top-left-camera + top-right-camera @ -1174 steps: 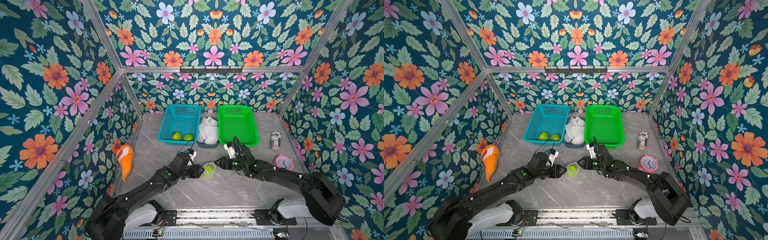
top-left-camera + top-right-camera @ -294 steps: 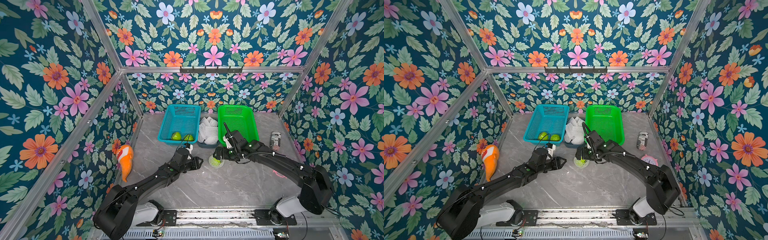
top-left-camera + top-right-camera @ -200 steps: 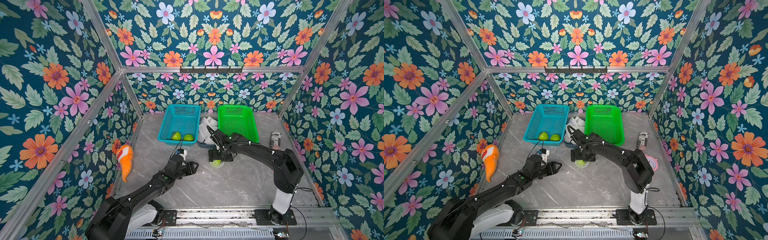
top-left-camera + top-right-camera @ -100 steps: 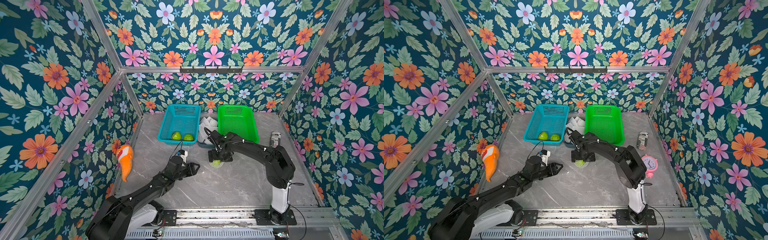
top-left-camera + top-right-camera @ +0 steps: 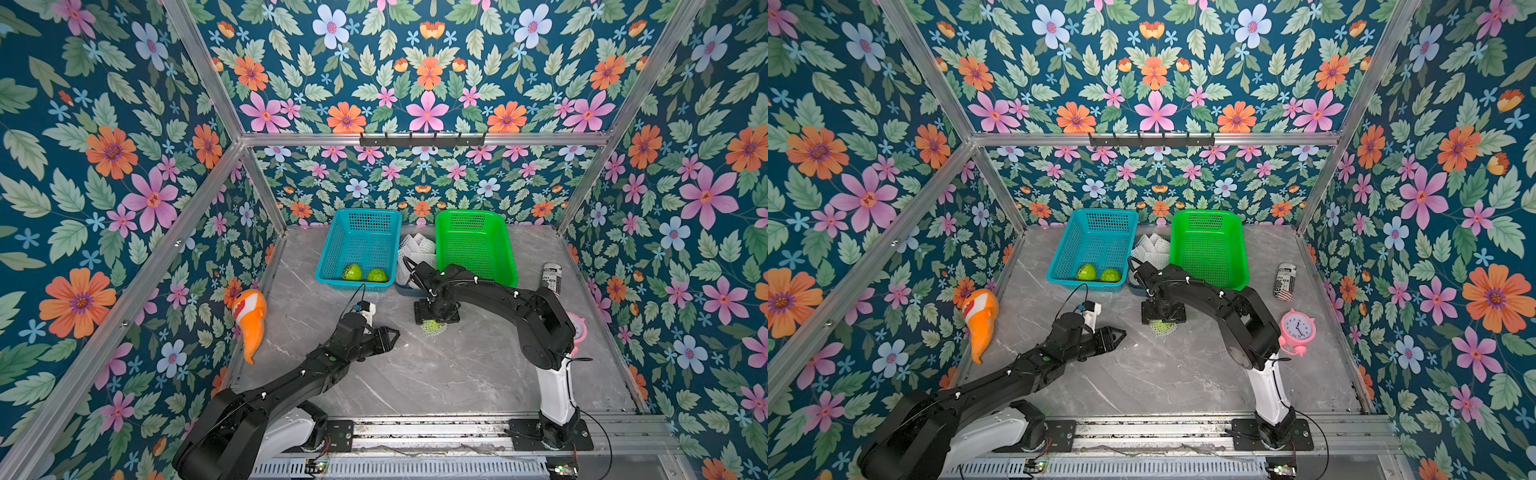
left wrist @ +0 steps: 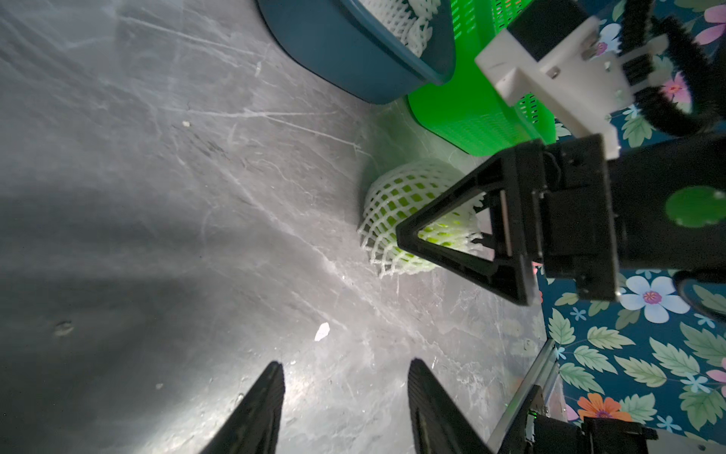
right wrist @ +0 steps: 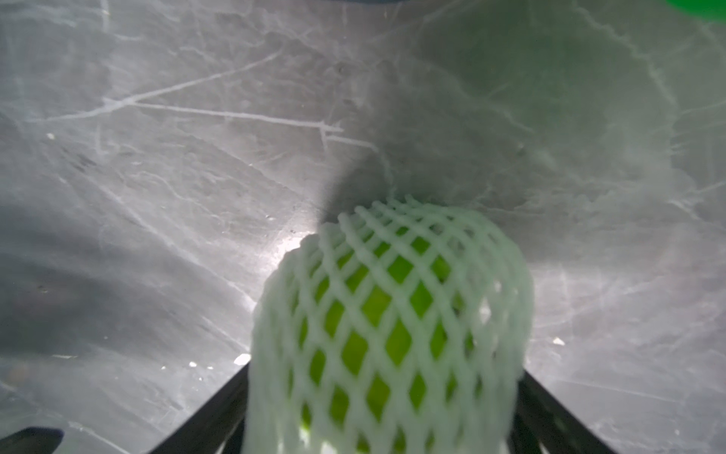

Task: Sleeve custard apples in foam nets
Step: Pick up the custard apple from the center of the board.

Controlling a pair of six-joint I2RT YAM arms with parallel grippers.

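One custard apple in a white foam net point(image 5: 434, 329) point(image 5: 1163, 329) rests on the grey table in front of the baskets. My right gripper point(image 5: 436, 318) point(image 7: 381, 377) points down over it. Its fingers touch the net on both sides, so it is shut on this fruit point(image 7: 389, 306). My left gripper point(image 5: 392, 337) point(image 6: 345, 363) is open and holds nothing, low over the table a short way left of the netted fruit point(image 6: 400, 204). Two bare custard apples point(image 5: 352, 272) point(image 5: 377, 275) lie in the blue basket point(image 5: 361, 241). Spare foam nets point(image 5: 415, 249) fill a dark tub between the baskets.
A green basket point(image 5: 473, 245) stands just behind my right gripper. An orange fish plush point(image 5: 251, 316) lies by the left wall. A can point(image 5: 551, 279) and a pink clock point(image 5: 1298, 330) sit at the right. Small white foam crumbs point(image 6: 322, 331) dot the table.
My right arm has folded back and turned its gripper down over the netted fruit, and the jaws have narrowed onto it. My left arm drew back a little to the left, then held still.
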